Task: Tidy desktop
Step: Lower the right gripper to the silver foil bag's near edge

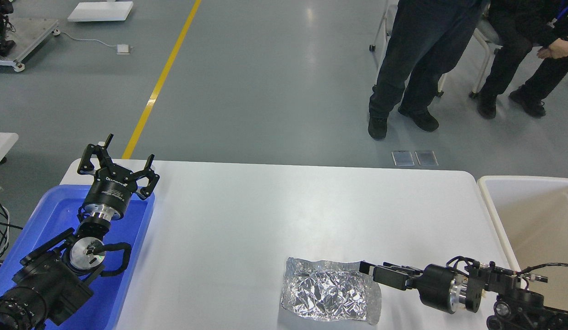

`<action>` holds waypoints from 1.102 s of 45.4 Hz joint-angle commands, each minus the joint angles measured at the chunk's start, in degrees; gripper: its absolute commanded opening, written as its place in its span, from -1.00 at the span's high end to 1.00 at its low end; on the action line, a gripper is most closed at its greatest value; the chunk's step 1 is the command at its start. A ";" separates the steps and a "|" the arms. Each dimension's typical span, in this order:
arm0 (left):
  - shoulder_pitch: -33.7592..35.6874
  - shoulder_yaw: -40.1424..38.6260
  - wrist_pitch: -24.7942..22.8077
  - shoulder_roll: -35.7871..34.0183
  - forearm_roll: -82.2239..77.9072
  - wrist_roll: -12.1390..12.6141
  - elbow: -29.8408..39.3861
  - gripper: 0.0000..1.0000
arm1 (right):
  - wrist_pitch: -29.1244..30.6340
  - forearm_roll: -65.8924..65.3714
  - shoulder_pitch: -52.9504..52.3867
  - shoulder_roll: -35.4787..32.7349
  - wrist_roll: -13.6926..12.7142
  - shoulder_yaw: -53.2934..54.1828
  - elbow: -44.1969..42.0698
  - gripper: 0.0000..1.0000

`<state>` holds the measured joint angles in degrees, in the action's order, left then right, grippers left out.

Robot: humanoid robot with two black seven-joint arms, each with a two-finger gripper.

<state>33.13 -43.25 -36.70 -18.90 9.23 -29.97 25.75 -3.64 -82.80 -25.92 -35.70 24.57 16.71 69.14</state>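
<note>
Foil sheet [329, 293] lies flat on the desktop [265, 211], front-right area, near the front edge. Crumpled, roughly rectangular, long axis running left-right. Right gripper [367, 270] sits at the foil's upper-right corner, w/ fingers pointing left over it; touching or above, can't tell which. Jaws seen edge-on and dark, so can't tell if they're apart or together, or pinching foil. Right arm comes in low from the right edge, forearm near horizontal, wrist well above the table.

Left gripper [116, 166] is well apart, over the far end of the blue tray [45, 215] at left, fingers spread wide, holding nothing, pointing up and away. Cream tub [526, 215] stands just right of the desktop. Right arm clearly nearer; prob. the one to take the foil, toward the tub.
</note>
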 commanded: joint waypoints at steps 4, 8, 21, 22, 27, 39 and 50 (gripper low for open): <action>0.00 0.00 0.05 0.00 0.00 0.00 0.00 -1.00 | -2.77 -0.43 1.31 3.62 2.14 -2.55 -4.80 -0.90; 0.00 0.00 -0.04 0.00 0.00 0.00 0.00 -1.00 | -4.26 -0.43 1.31 5.29 2.15 -3.61 -6.03 -0.82; 0.00 0.00 0.05 0.00 0.00 0.00 0.00 -1.00 | -8.31 -0.43 1.22 9.07 2.15 -4.67 -11.04 -0.60; 0.00 0.00 0.05 0.00 0.00 0.00 0.00 -1.00 | -8.48 -0.43 1.22 9.07 2.15 -4.84 -11.04 -0.57; 0.00 0.00 -0.04 0.00 0.00 0.00 0.00 -1.00 | -9.54 -0.52 1.13 9.07 2.15 -5.28 -11.13 -0.45; 0.00 0.00 -0.04 0.00 0.00 0.00 0.00 -1.00 | -10.15 -0.52 1.04 9.16 2.32 -6.07 -12.36 0.21; 0.00 0.00 -0.04 0.00 0.00 0.00 0.00 -1.00 | -10.15 -0.61 0.69 9.16 2.23 -6.25 -13.06 1.00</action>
<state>33.13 -43.25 -36.68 -18.90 9.23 -29.97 25.75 -13.53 -83.31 -24.97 -26.66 26.85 10.85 56.85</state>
